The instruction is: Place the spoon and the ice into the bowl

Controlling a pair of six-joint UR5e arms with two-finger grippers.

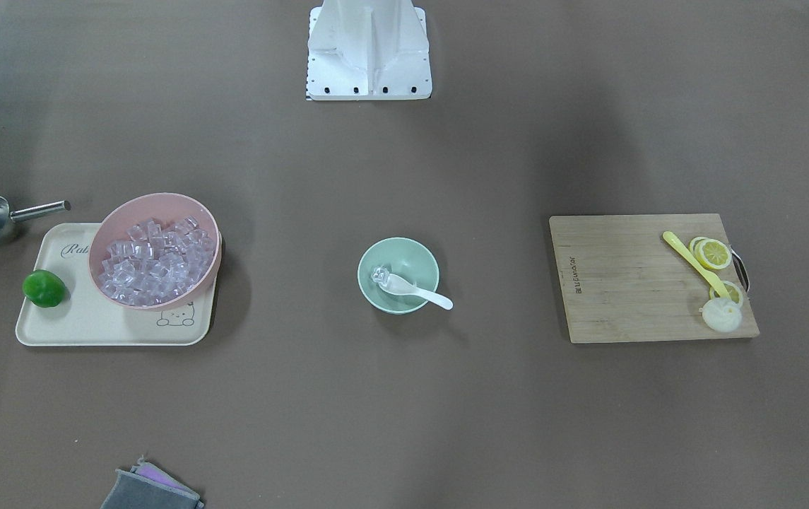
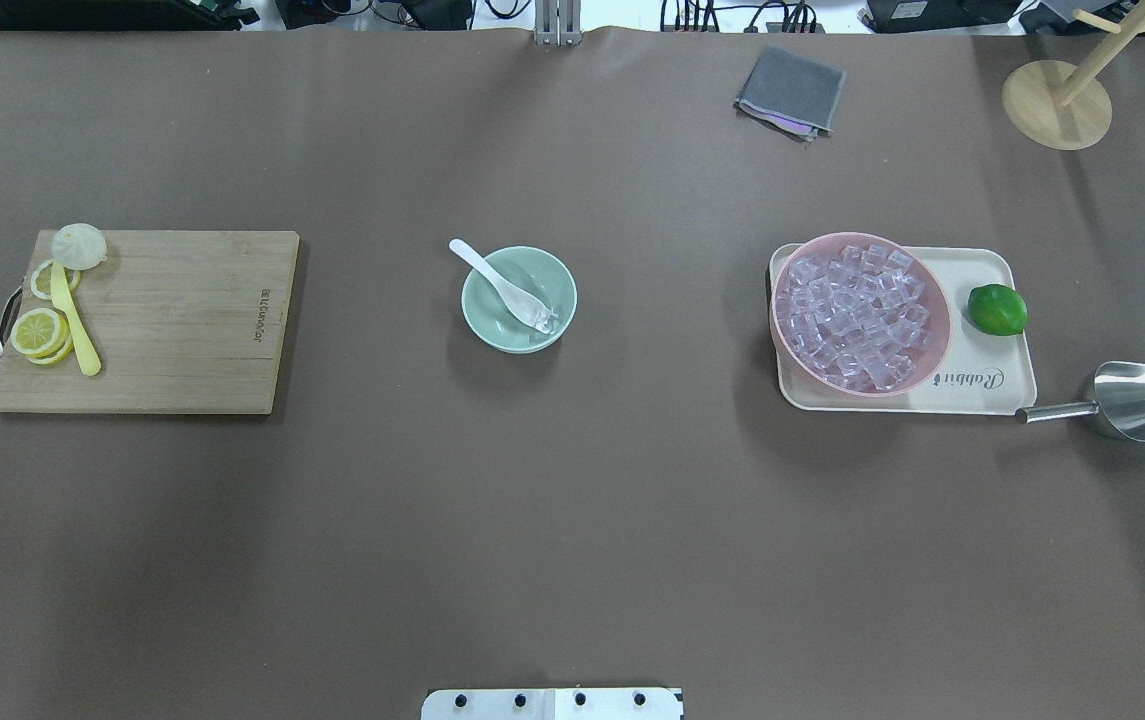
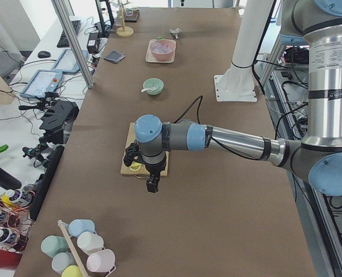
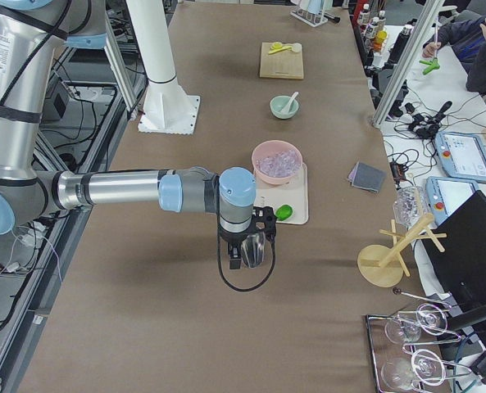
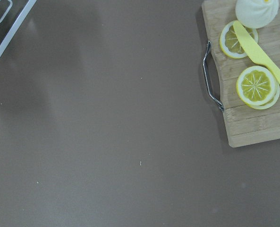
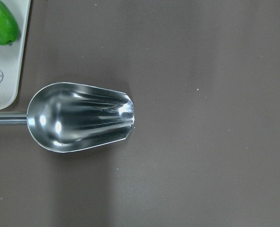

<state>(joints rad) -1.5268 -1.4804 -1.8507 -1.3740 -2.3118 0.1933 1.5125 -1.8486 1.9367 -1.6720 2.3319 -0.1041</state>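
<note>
The mint-green bowl (image 1: 408, 258) stands at the table's middle. The white spoon (image 1: 415, 289) lies in it, scoop inside and handle over the rim. A clear ice cube (image 1: 380, 276) sits at the scoop. The overhead view shows the same bowl (image 2: 547, 280), spoon (image 2: 494, 277) and ice (image 2: 544, 319). My left gripper (image 3: 152, 184) hangs above the table just off the cutting board's end, far from the bowl (image 3: 153, 86). My right gripper (image 4: 236, 260) hangs over the steel scoop, far from the bowl (image 4: 284, 106). Both are open.
A pink bowl (image 2: 860, 312) full of ice cubes stands on a cream tray (image 2: 992, 385) with a lime (image 2: 997, 309). A steel scoop (image 2: 1127, 401) lies beside the tray. A wooden cutting board (image 2: 172, 320) holds lemon slices and a yellow utensil (image 2: 75, 323). A grey cloth (image 2: 790, 90) lies at the far side.
</note>
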